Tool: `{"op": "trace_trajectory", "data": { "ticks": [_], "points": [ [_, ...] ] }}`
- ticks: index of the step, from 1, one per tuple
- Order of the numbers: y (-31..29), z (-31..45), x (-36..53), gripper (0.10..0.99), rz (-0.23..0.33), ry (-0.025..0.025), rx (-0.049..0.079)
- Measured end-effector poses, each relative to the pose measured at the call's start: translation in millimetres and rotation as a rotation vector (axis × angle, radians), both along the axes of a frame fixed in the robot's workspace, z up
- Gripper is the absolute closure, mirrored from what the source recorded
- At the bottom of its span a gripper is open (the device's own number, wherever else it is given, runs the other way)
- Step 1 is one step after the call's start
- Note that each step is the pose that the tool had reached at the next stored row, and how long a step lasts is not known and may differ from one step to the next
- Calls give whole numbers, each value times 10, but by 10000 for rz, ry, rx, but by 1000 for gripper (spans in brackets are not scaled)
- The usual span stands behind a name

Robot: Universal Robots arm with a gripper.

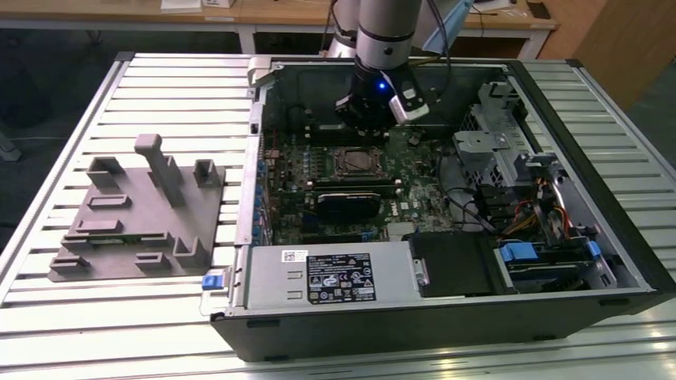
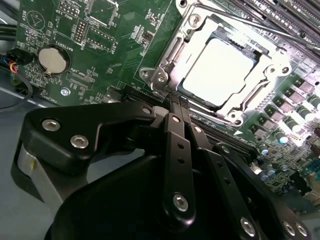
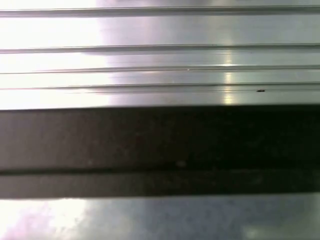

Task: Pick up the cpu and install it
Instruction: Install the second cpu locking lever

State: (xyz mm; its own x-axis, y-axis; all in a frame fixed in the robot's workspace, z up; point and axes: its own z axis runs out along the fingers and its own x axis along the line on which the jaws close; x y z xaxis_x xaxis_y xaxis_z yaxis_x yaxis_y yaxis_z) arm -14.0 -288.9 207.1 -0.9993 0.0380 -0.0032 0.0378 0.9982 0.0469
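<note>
So the gripper (image 1: 370,119) is hanging inside the open computer case (image 1: 591,95), right above the motherboard (image 1: 306,190) and just past the socket on the far side in the exterior view. In the second wrist view its black linkage fingers (image 2: 177,150) look pulled together in the middle with nothing between them, so basically closed and empty-handed. The cpu (image 2: 216,70) is already sitting flat in the socket frame (image 2: 172,55), bright silvery face up, with the metal bracket around its edges; in the exterior view you can spot the socket (image 1: 354,161) just below the gripper. A coin battery (image 2: 54,59) sits on the board off to the side of the socket. The grey plastic fixture (image 1: 138,214) is outside the case on the slatted table (image 1: 63,317), well away from the socket toward the exterior view's left.
</note>
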Motion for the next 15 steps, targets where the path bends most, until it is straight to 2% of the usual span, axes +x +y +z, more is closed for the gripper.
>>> {"op": "trace_trajectory", "data": {
  "ticks": [6, 15],
  "points": [
    [-3, 0, 29, 980, -1, 0, 0],
    [-38, -1, 55, 980, -1, 0, 0]
  ]
}}
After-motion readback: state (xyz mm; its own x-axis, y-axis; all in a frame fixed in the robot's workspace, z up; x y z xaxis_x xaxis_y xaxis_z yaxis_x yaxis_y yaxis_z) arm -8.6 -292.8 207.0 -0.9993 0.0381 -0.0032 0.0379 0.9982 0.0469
